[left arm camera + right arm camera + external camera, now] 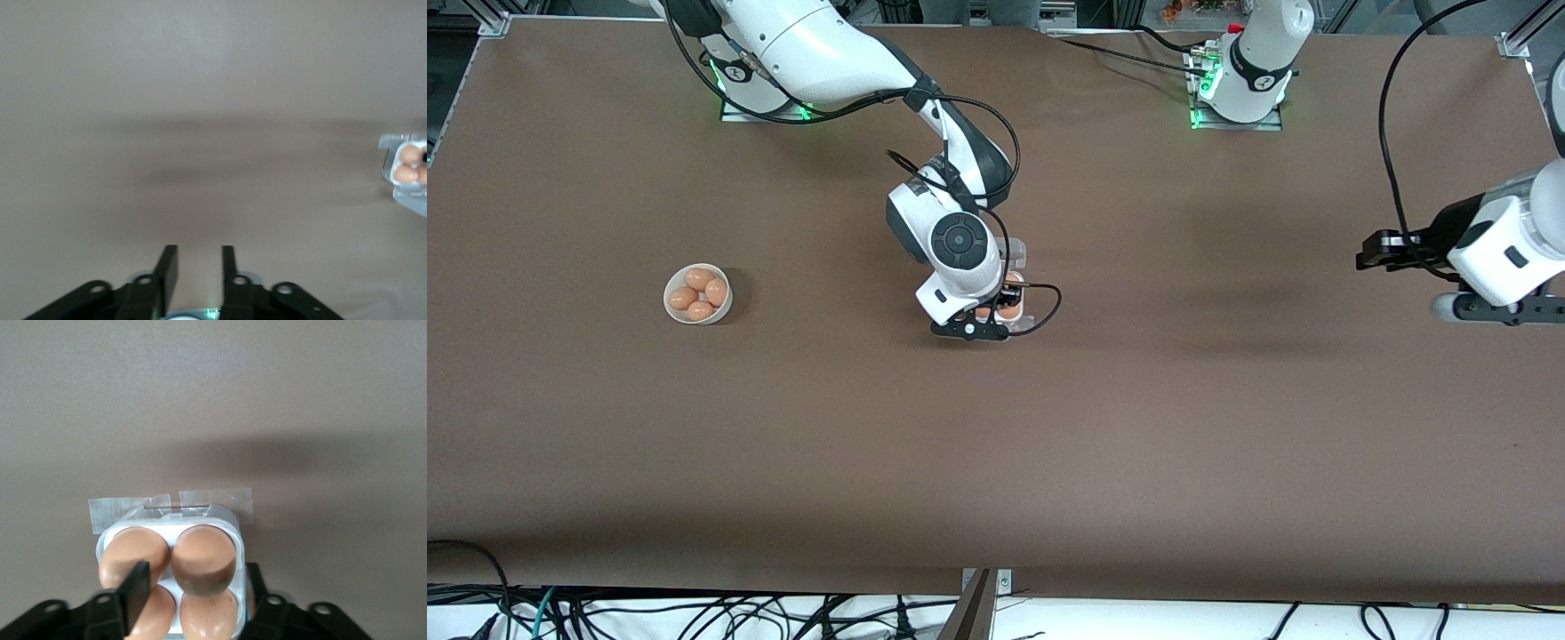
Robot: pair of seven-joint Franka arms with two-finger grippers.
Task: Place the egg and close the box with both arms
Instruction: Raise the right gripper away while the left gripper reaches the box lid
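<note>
Hovering directly over the box [172,577] at mid-table, the right gripper [193,590] has its fingers spread apart over the carton, gripping nothing, and all four cells show an egg [203,560]. Tape strips [172,507] fix the box to the brown table [996,462] (probably so it stays put while the lid is pushed shut). Moving above the table's left-arm end, the left gripper [200,270] is empty, fingers parted. A bowl [698,294] of spare eggs sits toward the right arm's end

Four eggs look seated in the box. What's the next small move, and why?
Probably lift the right hand straight up off the box: all four cells hold eggs, its fingers are open over the tray, and the lid isn't down. The left hand is moving, open, over bare table.
</note>
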